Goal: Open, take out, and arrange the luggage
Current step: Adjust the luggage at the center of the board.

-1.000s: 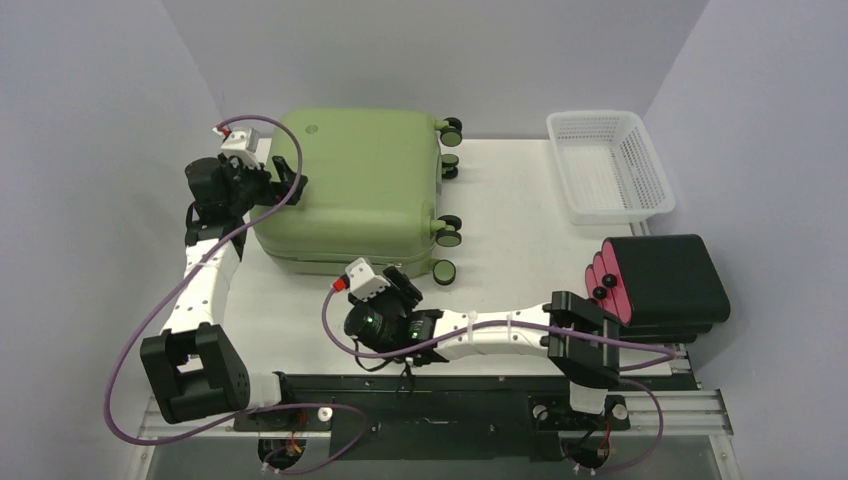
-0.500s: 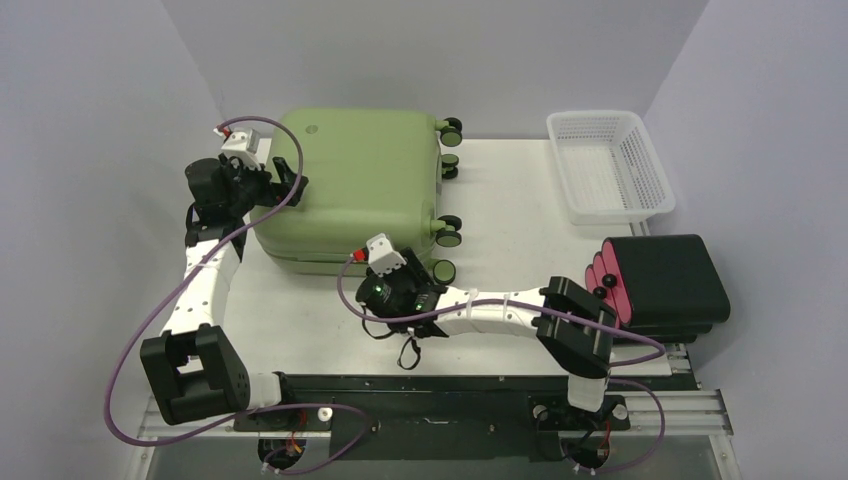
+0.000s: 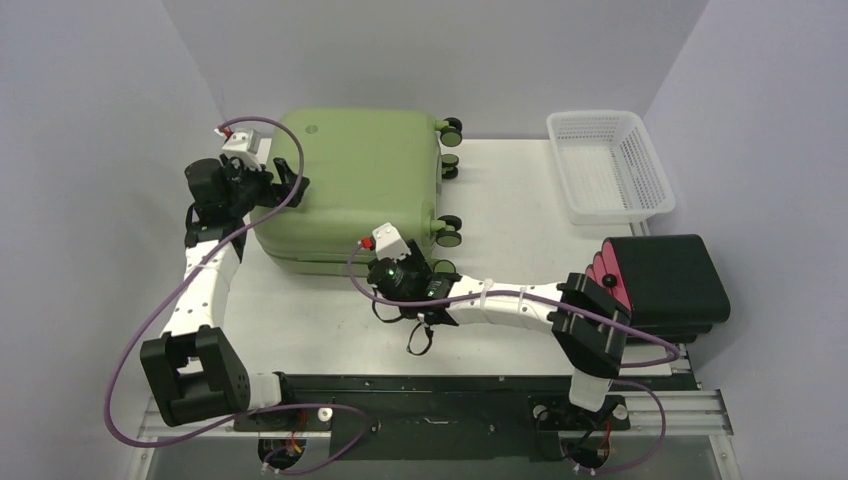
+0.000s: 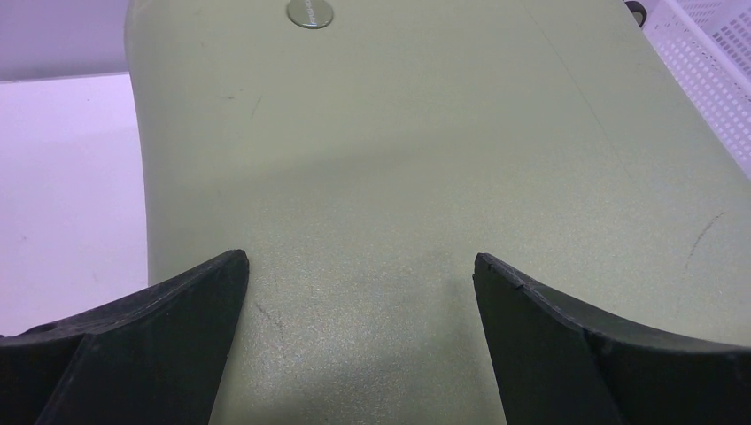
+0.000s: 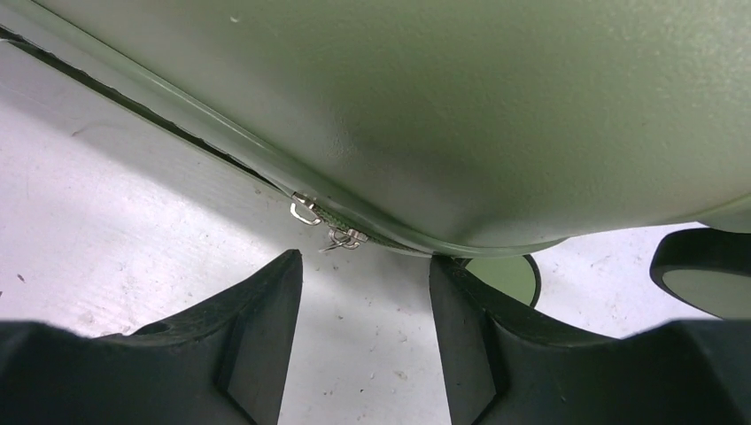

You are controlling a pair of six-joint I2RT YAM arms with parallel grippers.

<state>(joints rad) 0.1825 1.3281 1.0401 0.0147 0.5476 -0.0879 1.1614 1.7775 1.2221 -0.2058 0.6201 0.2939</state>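
The olive-green luggage (image 3: pixel 350 190) lies flat and zipped shut at the back left of the table, wheels to the right. My left gripper (image 3: pixel 291 182) stands open at its left end. In the left wrist view the left gripper (image 4: pixel 359 266) has only the bare lid of the luggage (image 4: pixel 425 133) between its wide-apart fingers. My right gripper (image 3: pixel 398 262) is at the near right corner of the luggage. In the right wrist view the right gripper (image 5: pixel 365 261) is open low over the table. The two metal zipper pulls (image 5: pixel 332 226) on the luggage (image 5: pixel 443 106) seam hang just beyond its fingertips.
A white mesh basket (image 3: pixel 608 165) stands at the back right and shows as the basket (image 4: pixel 708 71) in the left wrist view. A black case with a pink-red side (image 3: pixel 665 280) sits by the right arm. A luggage wheel (image 5: pixel 505 276) is right of the right finger.
The right arm has swung forward and turned toward the luggage's near right corner, bringing its fingers up to the zipper seam. The left arm has not moved.
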